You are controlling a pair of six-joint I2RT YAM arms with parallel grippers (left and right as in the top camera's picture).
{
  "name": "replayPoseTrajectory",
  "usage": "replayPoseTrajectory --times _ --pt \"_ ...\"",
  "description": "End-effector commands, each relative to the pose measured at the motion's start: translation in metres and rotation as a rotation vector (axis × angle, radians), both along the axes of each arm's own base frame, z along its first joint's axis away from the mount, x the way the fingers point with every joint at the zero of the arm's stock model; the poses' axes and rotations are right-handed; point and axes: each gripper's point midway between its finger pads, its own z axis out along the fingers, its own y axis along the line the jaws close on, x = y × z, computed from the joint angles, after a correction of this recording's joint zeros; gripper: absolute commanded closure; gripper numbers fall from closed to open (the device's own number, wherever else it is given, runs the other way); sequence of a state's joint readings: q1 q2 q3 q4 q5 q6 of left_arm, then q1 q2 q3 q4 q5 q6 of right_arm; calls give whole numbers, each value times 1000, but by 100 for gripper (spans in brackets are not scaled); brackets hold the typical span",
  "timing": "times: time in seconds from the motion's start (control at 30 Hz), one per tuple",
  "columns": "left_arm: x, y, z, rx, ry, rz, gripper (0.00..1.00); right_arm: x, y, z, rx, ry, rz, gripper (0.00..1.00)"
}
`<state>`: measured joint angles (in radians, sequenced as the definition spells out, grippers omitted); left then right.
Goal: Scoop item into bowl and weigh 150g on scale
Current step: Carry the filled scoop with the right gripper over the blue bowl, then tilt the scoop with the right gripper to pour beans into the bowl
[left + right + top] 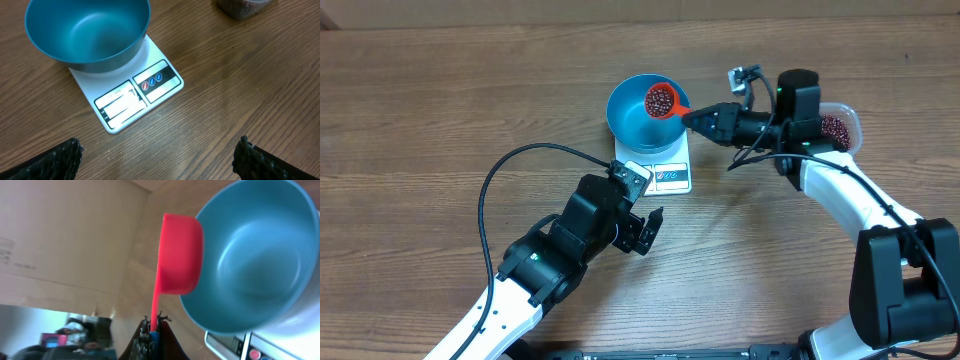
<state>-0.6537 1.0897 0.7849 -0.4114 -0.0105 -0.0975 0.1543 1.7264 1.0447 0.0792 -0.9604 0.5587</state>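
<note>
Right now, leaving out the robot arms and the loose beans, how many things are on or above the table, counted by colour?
Blue: 1, the bowl
Red: 1, the scoop
White: 1, the scale
Clear: 1, the tub
Total: 4

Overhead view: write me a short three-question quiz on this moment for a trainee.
1. True or false: the round bright blue bowl on the small white rectangular scale already has beans in it.
2. Pick one: the red plastic scoop, loaded with dark red beans, is held by A) the left arm's jaws, B) the right arm's jaws, C) nothing, it lies on the table.
3. Fill in: the left arm's jaws stand ___.
Key: 1 false, the bowl is empty; 2 B; 3 open.
</note>
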Motion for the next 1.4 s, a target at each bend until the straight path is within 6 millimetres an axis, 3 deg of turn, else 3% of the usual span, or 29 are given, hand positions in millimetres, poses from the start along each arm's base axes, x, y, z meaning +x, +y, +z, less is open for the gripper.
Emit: replayPoseTrajectory --times 0.0,0.37,1.37 --pt "4 -3 12 -20 -21 -6 1 7 5 2 -76 -145 -2 96" --pt "4 -3 12 -23 -24 -6 0 5 12 -1 -209 -430 100 96" --pt "7 -5 16 -33 -38 -6 1 -2 12 -9 -382 -829 283 96"
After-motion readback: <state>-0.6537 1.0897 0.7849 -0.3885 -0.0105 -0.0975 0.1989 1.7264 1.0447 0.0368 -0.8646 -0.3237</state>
